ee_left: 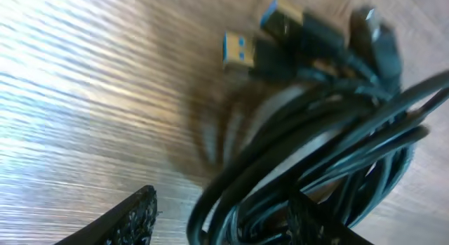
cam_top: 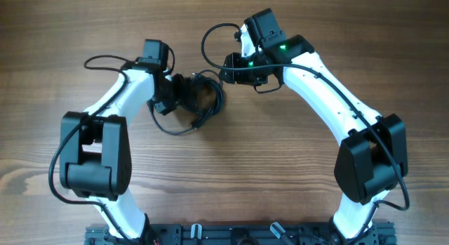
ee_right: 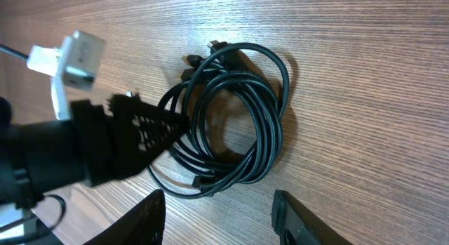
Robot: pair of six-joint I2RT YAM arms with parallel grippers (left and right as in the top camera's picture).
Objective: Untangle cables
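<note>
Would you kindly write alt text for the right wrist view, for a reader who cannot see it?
A loose coil of thin black cables lies on a wooden table. The left gripper meets the coil from the picture's left, and the right gripper, open and empty, frames the bottom.

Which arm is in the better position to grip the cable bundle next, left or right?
Left, probably. The left gripper is open with strands of the cables lying between its fingers, while the right gripper hangs open short of the bundle, touching nothing.
</note>
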